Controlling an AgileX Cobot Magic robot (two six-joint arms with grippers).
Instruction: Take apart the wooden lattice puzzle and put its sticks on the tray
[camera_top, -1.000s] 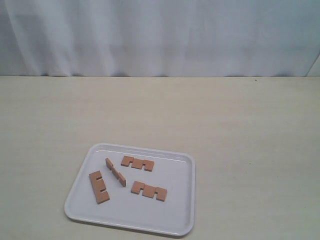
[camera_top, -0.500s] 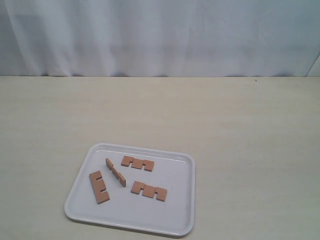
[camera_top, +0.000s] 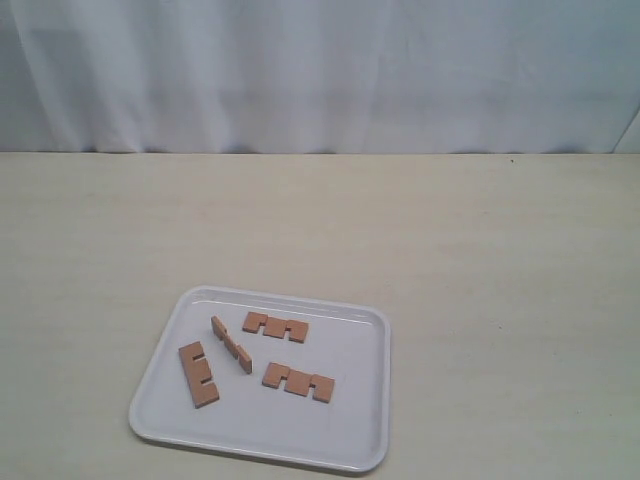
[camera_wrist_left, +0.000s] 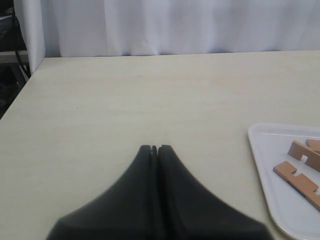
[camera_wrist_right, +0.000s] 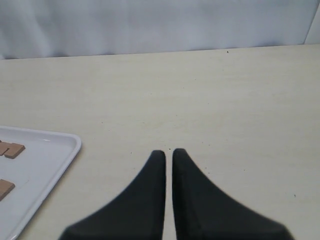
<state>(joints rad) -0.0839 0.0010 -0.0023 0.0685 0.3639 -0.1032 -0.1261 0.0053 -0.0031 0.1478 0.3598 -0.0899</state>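
Note:
The white tray lies at the front of the table, left of centre. Several light-brown notched sticks lie apart on it: one at its left, a tilted one, one at the back and one in the middle. No joined lattice puzzle shows. Neither arm appears in the exterior view. My left gripper is shut and empty over bare table, with the tray and three sticks off to one side. My right gripper is shut with a hairline gap, empty, beside the tray's corner.
A pale curtain closes off the back of the light wooden table. The table's edge and dark equipment show in the left wrist view.

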